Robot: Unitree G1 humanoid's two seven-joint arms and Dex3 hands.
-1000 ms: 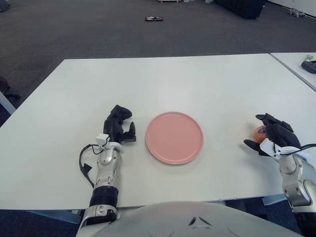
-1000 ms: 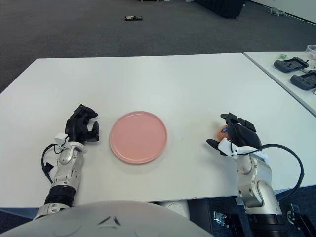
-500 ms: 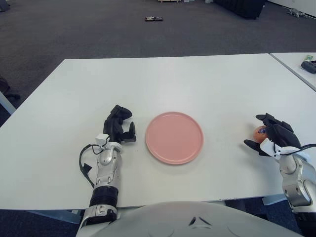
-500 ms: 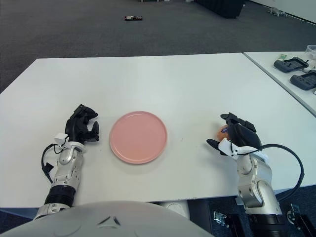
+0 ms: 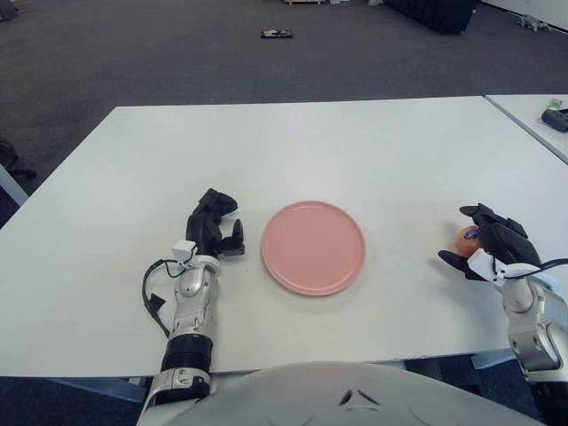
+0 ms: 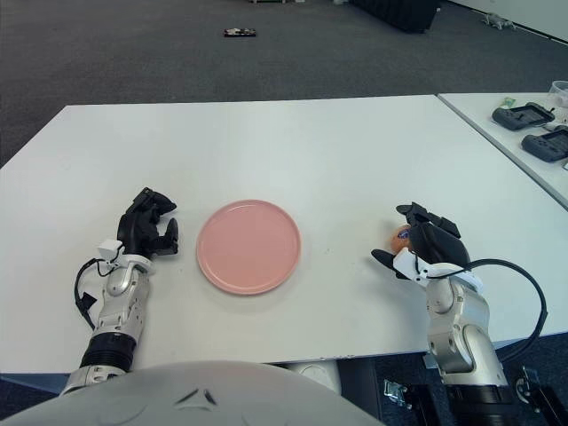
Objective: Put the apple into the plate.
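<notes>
The broad white rectangular table (image 5: 355, 142) fills most of the view, its near edge at the robot's body. On it, near the centre and toward 6 o'clock, lies the round pink plate (image 5: 313, 247), flat and bare.

The right hand (image 6: 426, 246), black-fingered on a silver forearm, rests on the table at about 4 o'clock from the plate, well apart from it. Its fingers (image 6: 437, 234) are spread over the small orange-red apple (image 6: 397, 238), which sits on the table surface under the hand; only the apple's left side shows past the fingers, with a small blue sticker on it. The thumb reaches out low toward the plate side. The fingers appear to be open around the fruit, though how firmly, if at all, they bear on it cannot be told.

The left hand (image 5: 214, 229), also black, is parked on the table just beside the plate at 9 o'clock, fingers curled inward and holding nothing.

Between apple and plate the tabletop is bare white.

At 2 o'clock, a second white table (image 6: 524, 133) carries two dark handheld controllers (image 6: 532, 129). On the grey carpet at 12 o'clock lies a small dark object (image 5: 276, 34).
</notes>
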